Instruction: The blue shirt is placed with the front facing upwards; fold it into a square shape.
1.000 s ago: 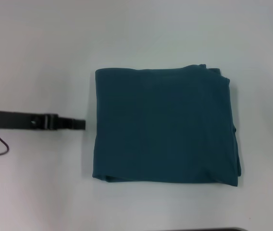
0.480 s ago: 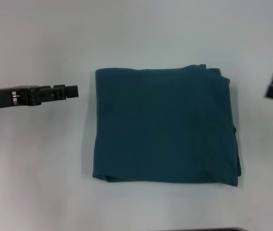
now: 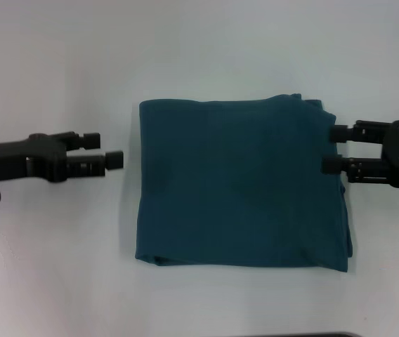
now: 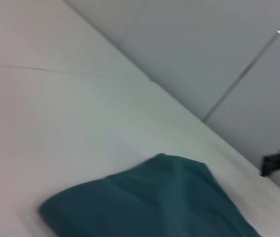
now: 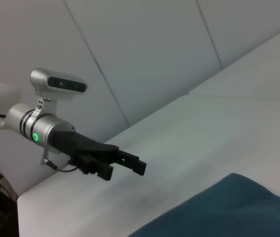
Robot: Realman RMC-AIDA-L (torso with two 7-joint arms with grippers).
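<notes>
The shirt (image 3: pixel 240 184) is lying flat in the middle of the white desk (image 3: pixel 59 267), folded into a near-square block with only plain teal cloth facing up (no lettering or collar is showing). Its edges are mostly straight; a few layers are peeking out along the side toward the robot's right and at the far right corner.

The left gripper (image 3: pixel 108 149) is hovering just beside the shirt's left edge, apart from the cloth, with its two fingers parted and nothing between them. One fingertip is sitting a little nearer the shirt than the other.

The right gripper (image 3: pixel 331 148) is reaching in from the opposite side, its fingers also spread, with the tips lying over the shirt's right edge near the far corner. Whether they are touching the cloth cannot be told from the head view.

In the left wrist view a rounded corner of the shirt (image 4: pixel 150 202) is lying on the desk, with the right gripper (image 4: pixel 273 164) showing at the frame edge. The right wrist view is showing the left gripper (image 5: pixel 125 165) held above the desk, and a corner of the shirt (image 5: pixel 228 207) nearer the camera.
</notes>
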